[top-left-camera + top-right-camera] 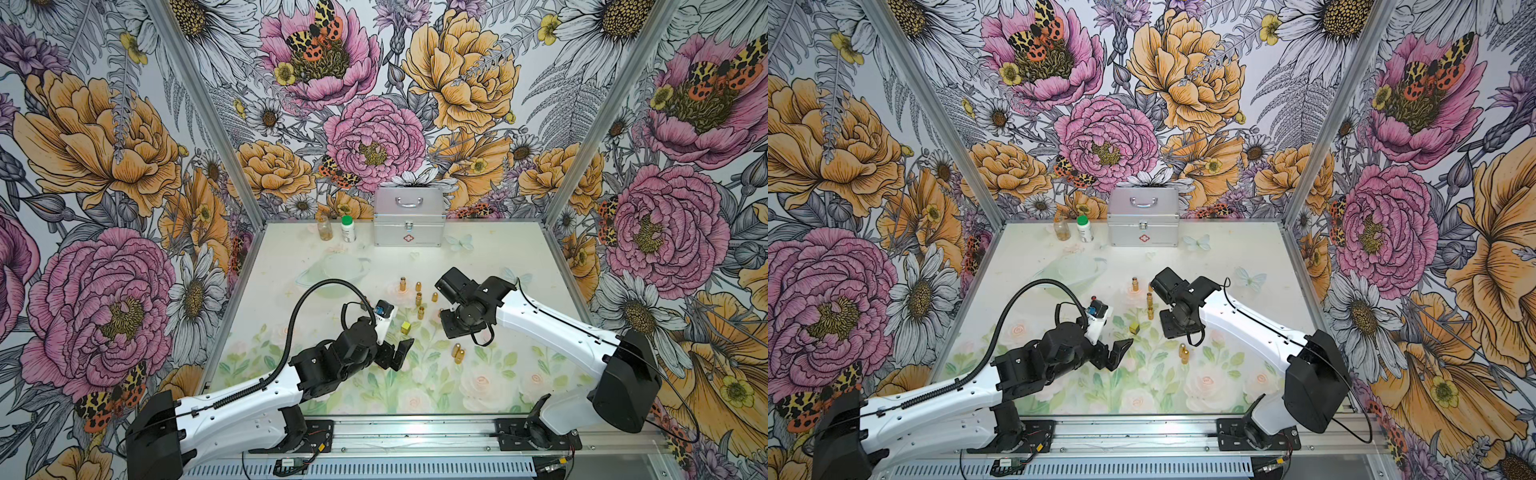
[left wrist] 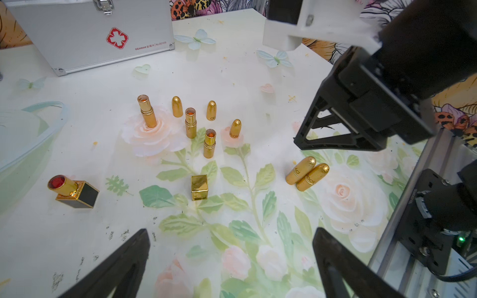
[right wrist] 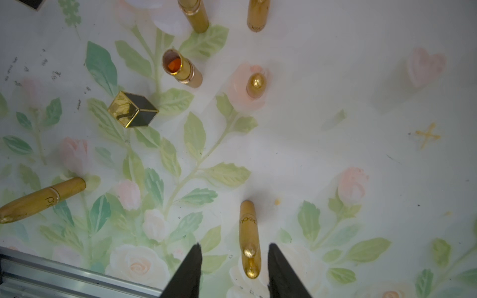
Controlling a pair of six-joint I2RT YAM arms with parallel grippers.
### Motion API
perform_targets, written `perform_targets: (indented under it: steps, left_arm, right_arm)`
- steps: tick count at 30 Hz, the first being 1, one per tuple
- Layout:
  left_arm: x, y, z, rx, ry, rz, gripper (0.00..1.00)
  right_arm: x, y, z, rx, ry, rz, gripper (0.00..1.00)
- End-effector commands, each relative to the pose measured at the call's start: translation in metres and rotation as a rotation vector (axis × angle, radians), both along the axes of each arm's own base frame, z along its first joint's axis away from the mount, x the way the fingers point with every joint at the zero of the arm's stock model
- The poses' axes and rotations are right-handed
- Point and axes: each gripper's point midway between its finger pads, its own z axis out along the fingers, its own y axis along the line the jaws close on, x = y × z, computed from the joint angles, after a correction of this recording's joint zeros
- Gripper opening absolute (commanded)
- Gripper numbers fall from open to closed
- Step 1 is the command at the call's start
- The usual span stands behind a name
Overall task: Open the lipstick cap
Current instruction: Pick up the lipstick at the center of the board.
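**Desk (image 2: 258,85), floral print.** The right gripper (image 3: 234,245) pointed downward. Its fingers (image 3: 191,271) were parted on either side of a gold bullet-shaped lipstick (image 3: 247,227), which stood tip-up on the desk; neither finger visibly touched it. The left gripper (image 2: 231,230) hung empty, fingers spread wide. Nearby stood three uncapped tubes (image 2: 191,123) and three loose caps (image 2: 211,111). Two closed lipsticks (image 2: 300,170) stood side by side.

On my worktop (image 1: 490,257), upright gold tubes (image 1: 419,298) crowd the centre; metal case (image 1: 409,220) blocks 12 o'clock; I pass freely at 6 and 2 o'clock.
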Motion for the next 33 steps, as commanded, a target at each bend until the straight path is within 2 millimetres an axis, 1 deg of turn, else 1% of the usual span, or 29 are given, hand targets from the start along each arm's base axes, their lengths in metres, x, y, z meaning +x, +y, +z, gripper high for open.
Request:
perform_targets:
  steps: [1, 4, 8, 16, 25, 33]
  left_arm:
    - [-0.002, -0.002, 0.000, 0.028, -0.027, -0.012, 0.99]
    - [-0.004, -0.003, -0.003, 0.032, -0.024, -0.019, 0.99]
    - [-0.004, -0.005, -0.005, 0.038, -0.020, -0.022, 0.99]
    - [-0.004, -0.008, -0.006, 0.047, -0.016, -0.028, 0.99]
    - [-0.005, -0.009, -0.008, 0.058, -0.014, -0.036, 0.99]
    - [-0.004, -0.009, -0.009, 0.062, -0.015, -0.032, 0.99]
  right_arm:
    - [-0.008, -0.002, -0.010, -0.021, 0.036, 0.029, 0.43]
    - [-0.006, -0.006, -0.017, -0.049, 0.035, 0.029, 0.43]
    - [-0.005, -0.003, -0.025, -0.055, 0.048, 0.043, 0.42]
    - [-0.009, -0.006, -0.039, -0.078, 0.081, 0.051, 0.38]
    - [-0.014, -0.004, -0.048, -0.069, 0.100, 0.052, 0.34]
    - [-0.015, -0.007, -0.055, -0.087, 0.107, 0.053, 0.32]
